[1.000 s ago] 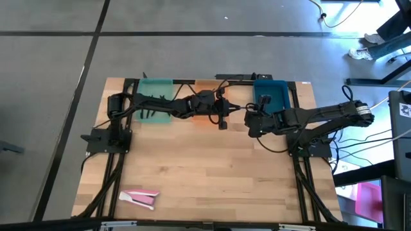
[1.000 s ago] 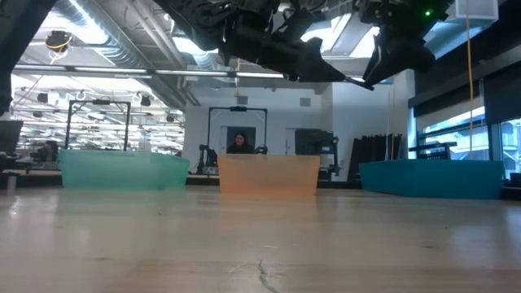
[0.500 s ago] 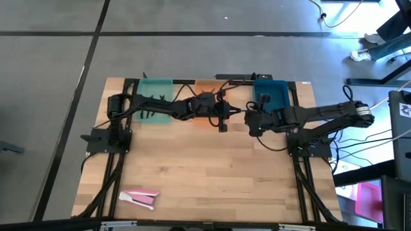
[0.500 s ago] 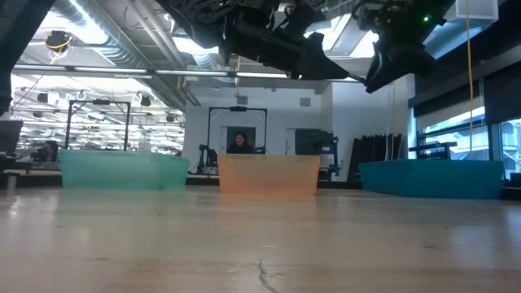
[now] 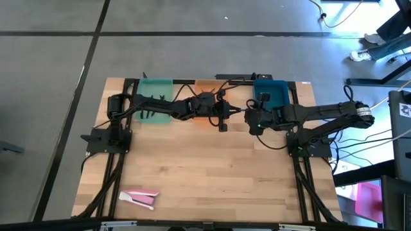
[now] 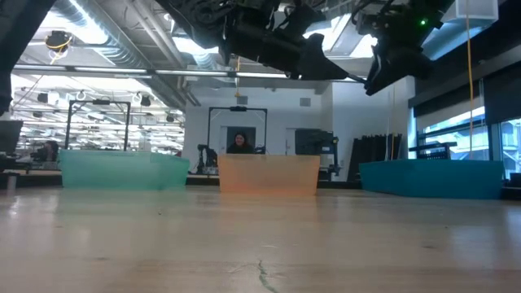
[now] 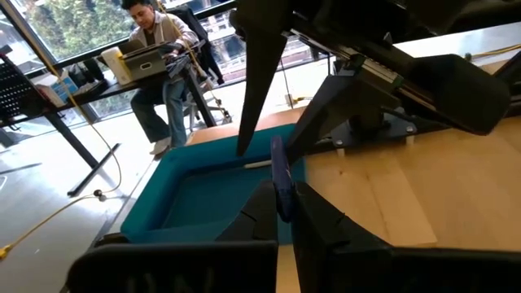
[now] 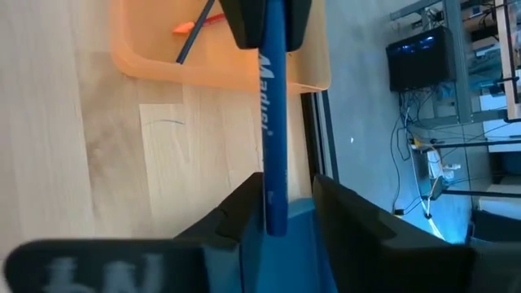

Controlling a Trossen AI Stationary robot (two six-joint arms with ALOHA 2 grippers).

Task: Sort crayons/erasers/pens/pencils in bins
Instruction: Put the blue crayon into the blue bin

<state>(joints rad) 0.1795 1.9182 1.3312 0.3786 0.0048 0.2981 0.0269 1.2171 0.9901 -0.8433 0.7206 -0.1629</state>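
Handover of a blue stick in mid-air near the far edge of the surface

Your right gripper [image 8: 277, 213] is closing its fingers on one end of a slim blue stick with printed lettering [image 8: 270, 122], while your left gripper [image 7: 286, 210] clamps the other end, so both are at it at once between the orange translucent plastic bin [image 5: 204, 86] and the blue translucent plastic bin [image 5: 270, 94]. If one arm pulls before the other lets go, the stick may bend, snap or twist out, I judge, and drop onto the wooden surface [image 5: 212, 173] outside either bin. A flat pink block with a white part [image 5: 140, 198] lies well apart, near the near left corner, still unsorted.
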